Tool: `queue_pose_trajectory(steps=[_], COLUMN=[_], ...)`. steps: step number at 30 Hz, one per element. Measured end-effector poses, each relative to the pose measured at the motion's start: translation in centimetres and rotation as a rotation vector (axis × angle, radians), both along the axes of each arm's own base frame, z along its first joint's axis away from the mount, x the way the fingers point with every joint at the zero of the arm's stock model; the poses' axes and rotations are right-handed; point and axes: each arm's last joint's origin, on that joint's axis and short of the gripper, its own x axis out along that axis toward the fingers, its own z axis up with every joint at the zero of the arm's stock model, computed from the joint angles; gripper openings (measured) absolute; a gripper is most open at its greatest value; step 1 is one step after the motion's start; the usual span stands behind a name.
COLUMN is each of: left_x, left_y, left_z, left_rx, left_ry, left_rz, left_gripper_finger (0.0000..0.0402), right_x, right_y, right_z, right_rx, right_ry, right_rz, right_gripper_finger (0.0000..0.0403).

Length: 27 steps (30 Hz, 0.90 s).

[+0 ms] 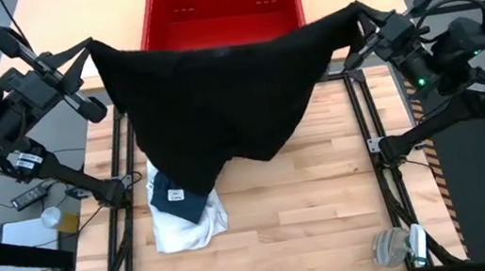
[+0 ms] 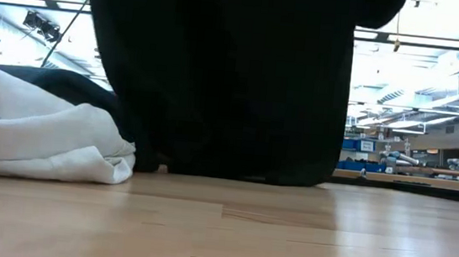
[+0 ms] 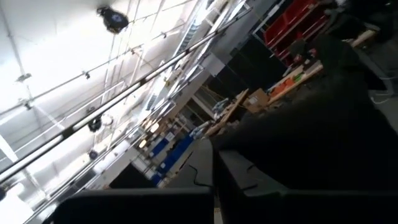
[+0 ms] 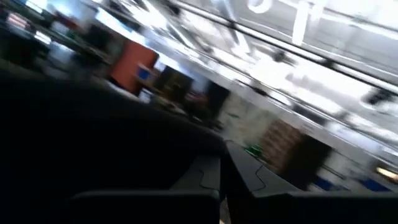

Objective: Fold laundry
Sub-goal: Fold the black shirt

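Observation:
A large black garment hangs spread out between my two grippers, in front of the red crate. My left gripper is shut on its upper left corner and my right gripper on its upper right corner. In the low view the garment falls like a curtain, and its lower edge reaches down to the table. A white shirt lies bunched on the table at the near left, with a dark folded piece resting on top of it. My left gripper pinches the garment's upper left corner between its two fingers, coming level from the table's left side. The cloth is drawn taut along the top edge toward the other gripper and hangs below. How many layers are held does not show. My right gripper pinches the garment's upper right corner between its two fingers, coming level from the table's right side. The top edge runs taut from here to the left gripper, and the rest of the cloth hangs down. The layers in the hold cannot be told.
The red crate stands at the table's far edge, behind the hanging cloth. A clear plastic object lies at the near right corner. Black frame rails run along both sides of the wooden table.

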Motion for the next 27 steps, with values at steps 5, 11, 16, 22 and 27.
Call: queue_pose_trajectory(steps=[5,11,16,22,27], left_x=[0.6,1.1,1.2,1.2,1.3], left_y=[-0.1,0.0,0.3,0.7,1.1], left_z=[-0.1,-0.6,-0.6,-0.7,-0.9], left_rx=[0.025,0.041,0.019,-0.061,-0.096], left_ry=[0.012,0.060,0.032,-0.026,-0.028], left_rz=[-0.032,-0.049,-0.068,-0.085,-0.057], left_gripper_finger=[0.0002,0.0001,0.0001,0.0000,0.0000], right_x=[0.1,1.6,3.1,3.6,3.5], right_y=[0.7,2.9,3.8,2.8,1.5], right_z=[-0.4,-1.5,-0.2,2.1,3.4], right_rx=[0.093,0.169,0.060,0.053,0.142], right_ry=[-0.036,0.011,-0.119,-0.131,0.020], right_rz=[0.437,1.211,1.498,1.214,0.925], right_gripper_finger=[0.0010,0.0014,0.0011,0.0010,0.0010])
